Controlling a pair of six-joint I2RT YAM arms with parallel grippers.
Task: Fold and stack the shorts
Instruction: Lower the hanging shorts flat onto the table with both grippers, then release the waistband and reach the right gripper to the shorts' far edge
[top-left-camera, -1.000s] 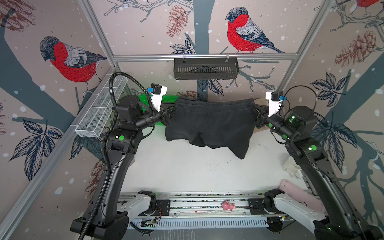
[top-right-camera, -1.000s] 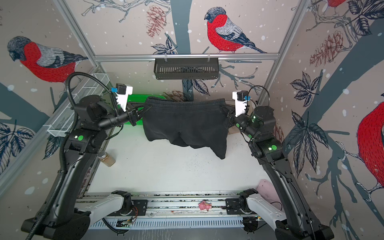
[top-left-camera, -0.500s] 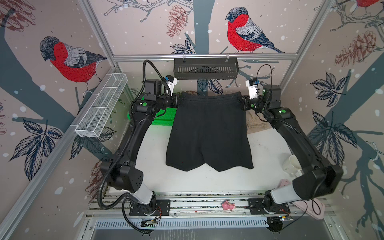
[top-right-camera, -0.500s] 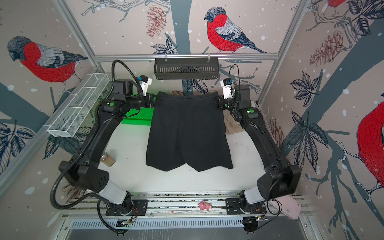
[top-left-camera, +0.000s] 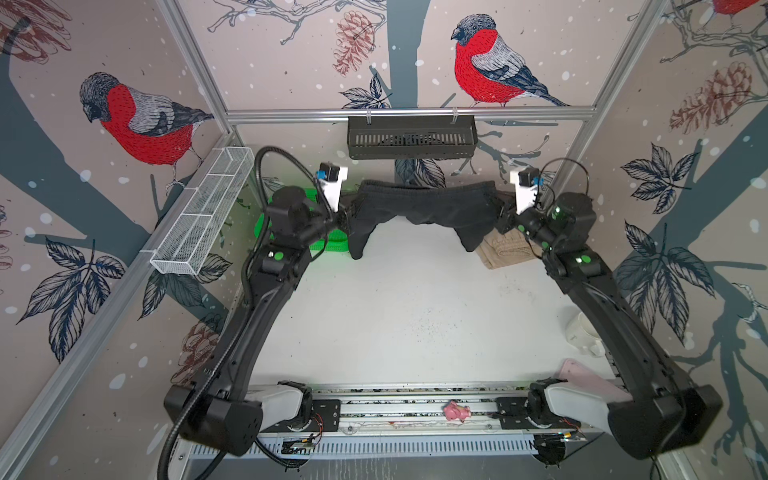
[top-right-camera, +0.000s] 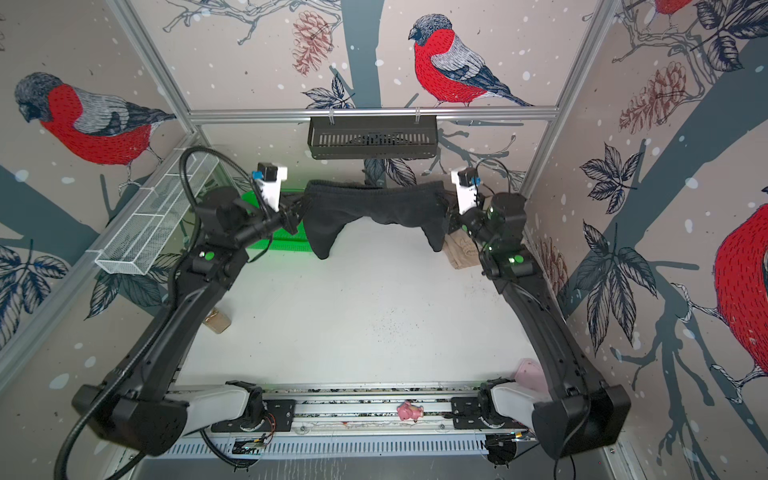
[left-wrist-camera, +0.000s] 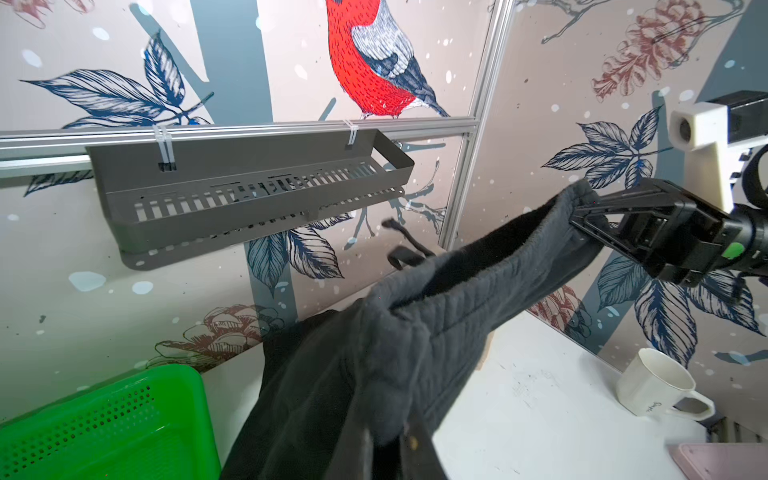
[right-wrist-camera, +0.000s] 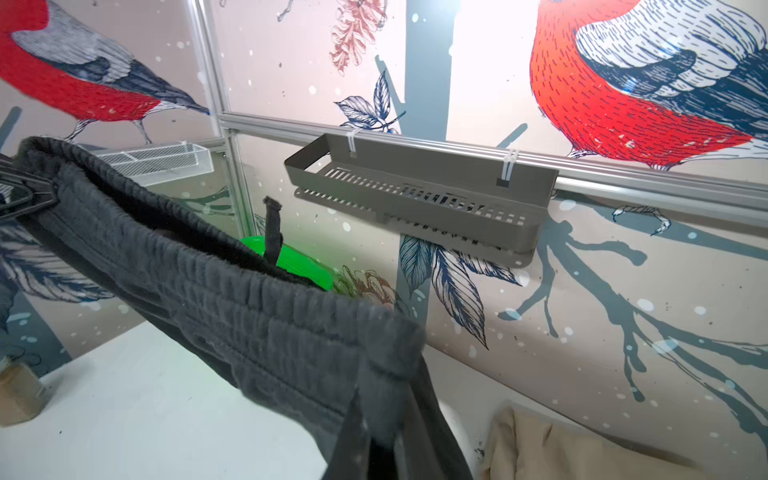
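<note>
The black shorts (top-left-camera: 424, 205) (top-right-camera: 374, 208) hang in the air over the back of the table, waistband stretched between both grippers, legs drooping at each end. My left gripper (top-left-camera: 347, 212) (top-right-camera: 297, 214) (left-wrist-camera: 386, 440) is shut on one waistband end. My right gripper (top-left-camera: 496, 214) (top-right-camera: 451, 216) (right-wrist-camera: 386, 419) is shut on the other end. The wrist views show the ribbed waistband (left-wrist-camera: 457, 299) (right-wrist-camera: 249, 307) sagging between them. The beige shorts (top-left-camera: 507, 249) (top-right-camera: 463, 251) (right-wrist-camera: 540, 449) lie on the table below the right gripper.
A green basket (top-left-camera: 332, 245) (left-wrist-camera: 104, 419) sits at the back left behind the left arm. A dark shelf (top-left-camera: 411, 137) hangs on the back wall, a wire basket (top-left-camera: 203, 212) on the left wall. A white mug (top-left-camera: 582, 332) and a pink object (top-left-camera: 582, 374) are front right; a jar (top-right-camera: 216, 320) stands left.
Half a second ago the shorts hung full length from grippers reaching far back. Now both grippers are drawn back, and the legs hang short and bunched.
</note>
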